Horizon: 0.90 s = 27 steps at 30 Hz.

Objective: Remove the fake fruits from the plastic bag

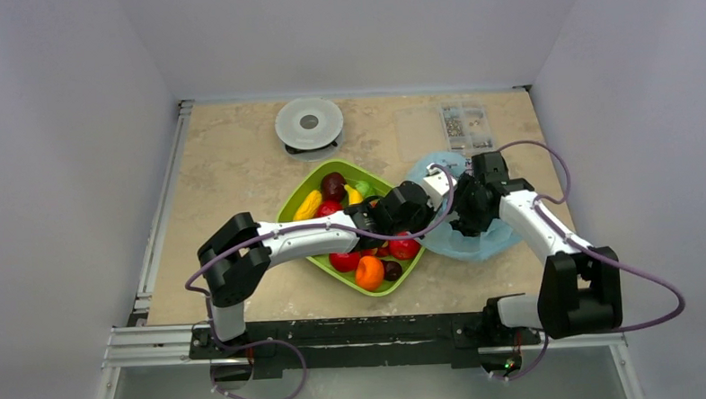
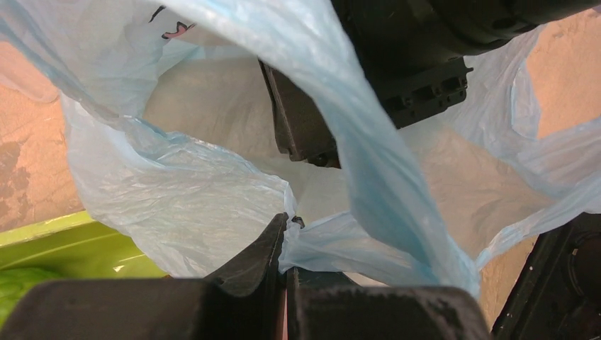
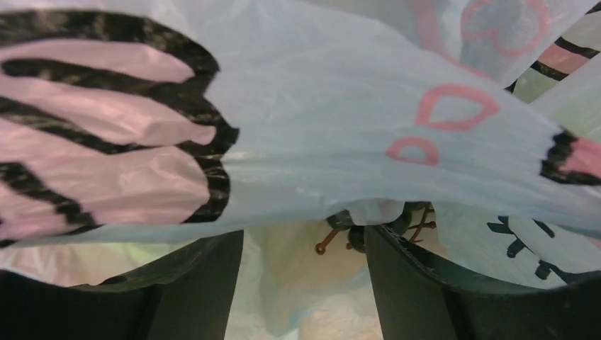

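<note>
Plastic bag point(image 1: 468, 242) is lying crumpled on the bench point(image 1: 231, 160) just right of the green tray point(image 1: 295, 199); its long axis is not determinable. Its mouth is gaping toward the left pincer point(image 2: 286, 225), which is clamping the rim, fully closed. Right pincer point(image 3: 305, 248) is standing parted, with bag film draping over it. Fake fruits point(image 1: 369, 272) are sitting in the tray.

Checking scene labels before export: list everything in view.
plastic bag: one, light blue with pink-and-dark print, right of the tray
fake fruits: about nine showing, red, orange, yellow, green, dark purple, in the tray; the arm hides part
green tray: one, table centre
round disc: one, white, far edge
clear box: one, transparent, far right
table: one, beige
left fingers: black, shut on the bag's film
right fingers: black, apart, bag draped over them
</note>
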Tool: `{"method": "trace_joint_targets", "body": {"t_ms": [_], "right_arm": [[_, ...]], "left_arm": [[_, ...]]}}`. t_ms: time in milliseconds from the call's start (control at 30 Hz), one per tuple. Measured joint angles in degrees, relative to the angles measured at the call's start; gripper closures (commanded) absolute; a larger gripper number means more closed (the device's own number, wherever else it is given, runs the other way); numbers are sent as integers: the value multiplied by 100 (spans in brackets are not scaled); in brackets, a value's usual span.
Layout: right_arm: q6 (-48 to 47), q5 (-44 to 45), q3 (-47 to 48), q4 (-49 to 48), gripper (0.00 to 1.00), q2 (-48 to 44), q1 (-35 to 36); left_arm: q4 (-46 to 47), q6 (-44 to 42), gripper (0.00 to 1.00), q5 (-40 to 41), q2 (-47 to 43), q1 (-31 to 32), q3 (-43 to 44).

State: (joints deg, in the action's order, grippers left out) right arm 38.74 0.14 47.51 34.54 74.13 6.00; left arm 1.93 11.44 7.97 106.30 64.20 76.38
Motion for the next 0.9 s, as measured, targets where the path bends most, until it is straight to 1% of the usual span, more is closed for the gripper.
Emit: {"method": "trace_joint_targets", "body": {"t_ms": [100,200,267,400,500,567,667,700,767,800,833,900], "right_arm": [[-11,146,-136,-87,32,122,0],[-11,245,-332,-142,27,125,0],[-15,363,-400,-192,27,140,0],[-13,549,-420,-393,32,417,0],[-22,715,-417,-538,41,651,7],[-28,791,-420,-575,49,680,7],[-59,828,-420,-704,67,693,7],[-72,824,-420,-739,71,717,4],[-98,815,-415,-789,83,763,9],[-120,798,-415,-833,90,776,11],[-142,782,-413,-863,100,774,11],[-203,758,-407,-870,100,706,9]], "left_arm": [[4,0,100,-17,0,0,0],[4,0,100,-24,0,0,-2],[7,0,100,-31,0,0,-2],[7,0,100,-42,0,0,0],[2,0,100,-57,0,0,0],[0,0,100,-70,0,0,0],[-9,0,100,-85,0,0,0],[-17,0,100,-94,0,0,0],[-42,0,100,-103,0,0,0],[-57,0,100,-109,0,0,2],[-83,0,100,-116,0,0,4],[-160,0,100,-118,0,0,46]]}}
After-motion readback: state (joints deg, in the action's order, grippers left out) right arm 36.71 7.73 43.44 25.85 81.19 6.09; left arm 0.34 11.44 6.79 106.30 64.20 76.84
